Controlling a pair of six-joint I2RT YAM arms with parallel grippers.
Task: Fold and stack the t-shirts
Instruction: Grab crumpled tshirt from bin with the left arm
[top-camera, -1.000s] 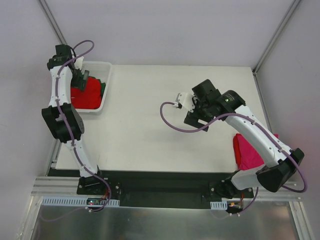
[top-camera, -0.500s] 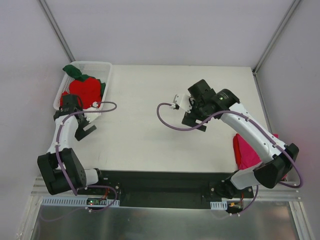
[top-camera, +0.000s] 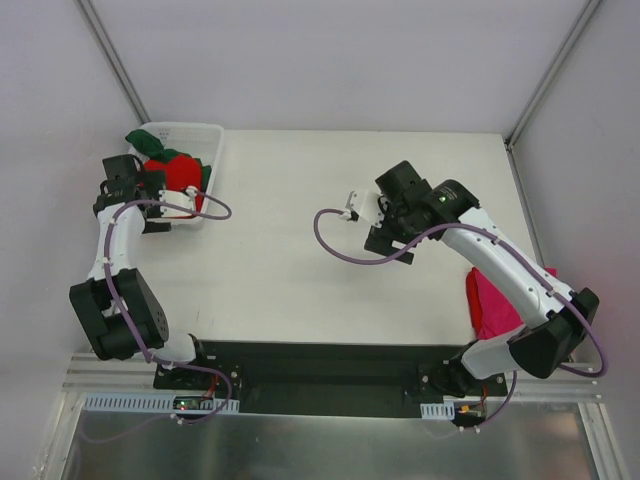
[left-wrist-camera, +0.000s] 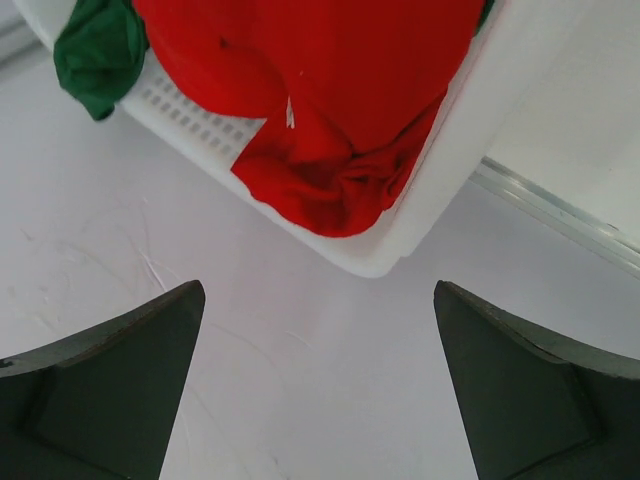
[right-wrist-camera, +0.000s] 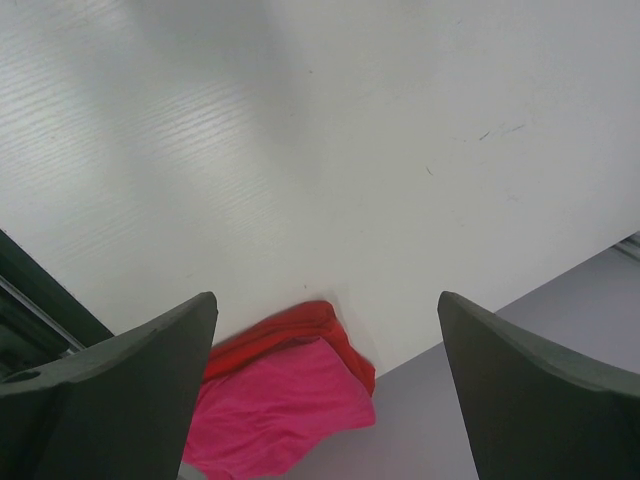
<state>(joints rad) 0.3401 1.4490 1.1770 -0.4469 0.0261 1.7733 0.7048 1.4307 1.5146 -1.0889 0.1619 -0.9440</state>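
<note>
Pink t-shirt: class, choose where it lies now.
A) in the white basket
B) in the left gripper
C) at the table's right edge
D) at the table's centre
C: the pink t-shirt lies folded at the right edge of the table, well away from the basket.

Left arm (top-camera: 112, 250) is seen bent up toward upper left of frame, left gripper (left-wrist-camera: 318, 292) held wide apart. Right arm (top-camera: 500, 265) is stretched toward centre, right gripper (right-wrist-camera: 327, 298) likewise spread.

White-and-black arms (top-camera: 500, 262), purple cables (top-camera: 317, 228)
</note>
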